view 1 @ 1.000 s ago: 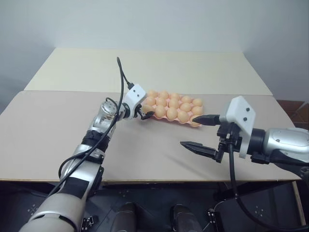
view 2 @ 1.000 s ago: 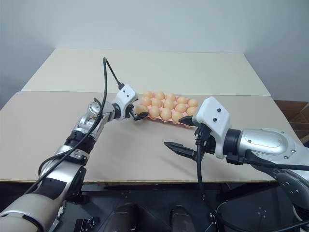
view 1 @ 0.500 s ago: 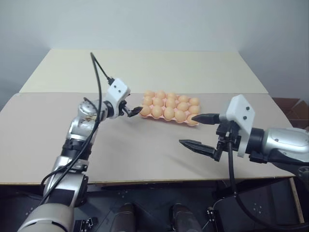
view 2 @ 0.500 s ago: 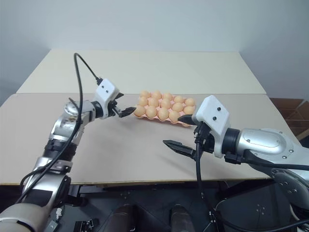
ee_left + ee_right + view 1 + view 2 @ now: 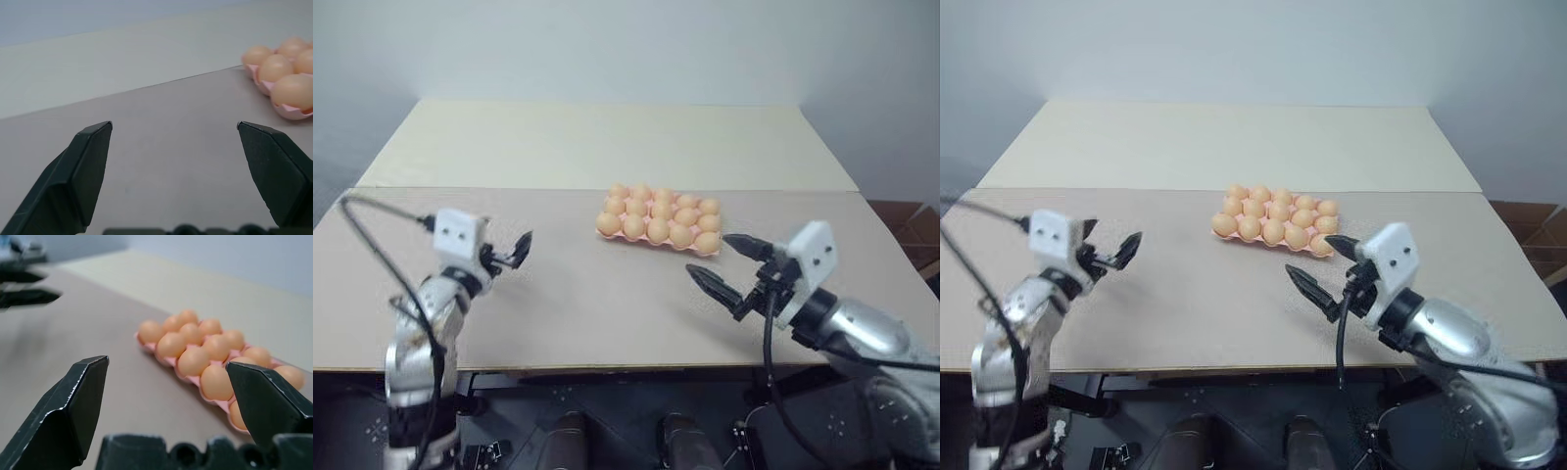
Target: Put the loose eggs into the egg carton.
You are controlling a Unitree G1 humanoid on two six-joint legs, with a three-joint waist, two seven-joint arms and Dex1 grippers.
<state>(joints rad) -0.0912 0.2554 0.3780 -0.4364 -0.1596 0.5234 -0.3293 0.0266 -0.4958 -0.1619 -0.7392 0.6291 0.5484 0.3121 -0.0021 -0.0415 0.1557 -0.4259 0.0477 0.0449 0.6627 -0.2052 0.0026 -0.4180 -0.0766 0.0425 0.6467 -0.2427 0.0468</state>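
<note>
The pink egg carton (image 5: 652,241) lies on the near table, right of centre, with several pale orange eggs (image 5: 657,229) seated in its cups. The loose eggs are out of view; every egg I see sits in the carton. My left gripper (image 5: 517,251) hovers open and empty over the table, well to the left of the carton, pointing toward it. My right gripper (image 5: 707,255) is open and empty too, just in front of the carton's right end. The right wrist view has the carton (image 5: 173,364) lying beyond the gripper (image 5: 167,361).
The carton rests on a beige tabletop (image 5: 597,304) whose front edge runs just below both grippers. A second, paler table (image 5: 607,137) butts against it behind the carton, and a plain wall stands beyond. A black cable (image 5: 372,211) loops off the left wrist.
My left gripper has drawn back from the carton's left end, far to the left and toward me. The right gripper has sunk a little and turned, staying open.
</note>
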